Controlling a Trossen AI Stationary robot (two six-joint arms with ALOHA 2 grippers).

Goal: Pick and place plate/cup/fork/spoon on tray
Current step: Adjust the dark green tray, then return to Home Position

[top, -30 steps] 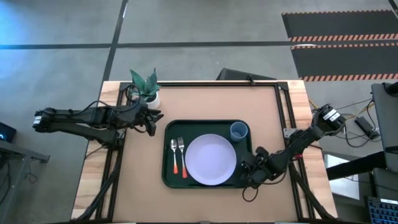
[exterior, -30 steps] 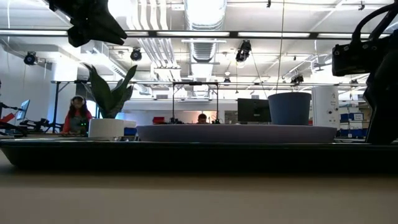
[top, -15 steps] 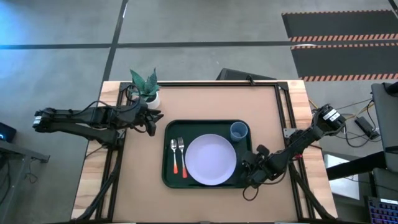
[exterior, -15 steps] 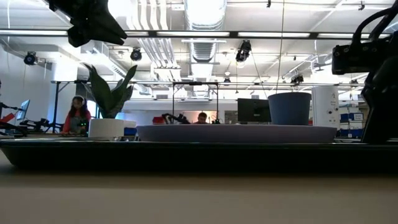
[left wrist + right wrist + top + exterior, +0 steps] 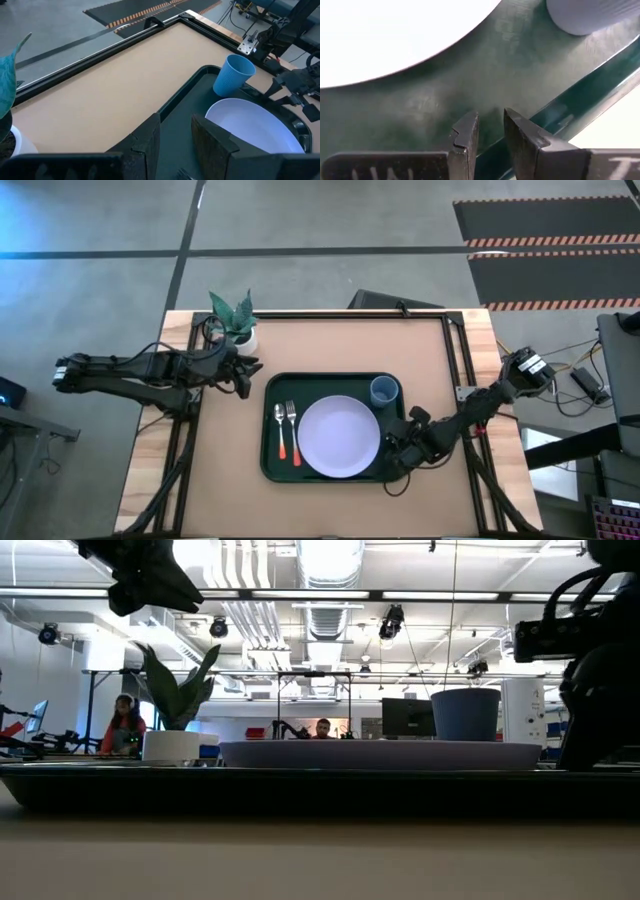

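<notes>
My counter (image 5: 330, 500) carries the dark green tray (image 5: 272, 465), and on it everything the job calls for: the lavender plate (image 5: 340, 437) in the middle, the blue cup (image 5: 384, 391) upright in the far right corner just beside the plate, and the fork (image 5: 293, 427) and spoon (image 5: 281, 430) lying side by side left of the plate. My right pincer (image 5: 489, 131) sits low over the tray's right rim, fingers nearly together and holding nothing; my left pincer (image 5: 175, 134), likewise almost closed and empty, waits off the tray's far left corner near a potted plant (image 5: 234, 318). The risk, as I judge it: pulling my right arm away carelessly could clip the rim and jolt the tray, tipping the cup.
</notes>
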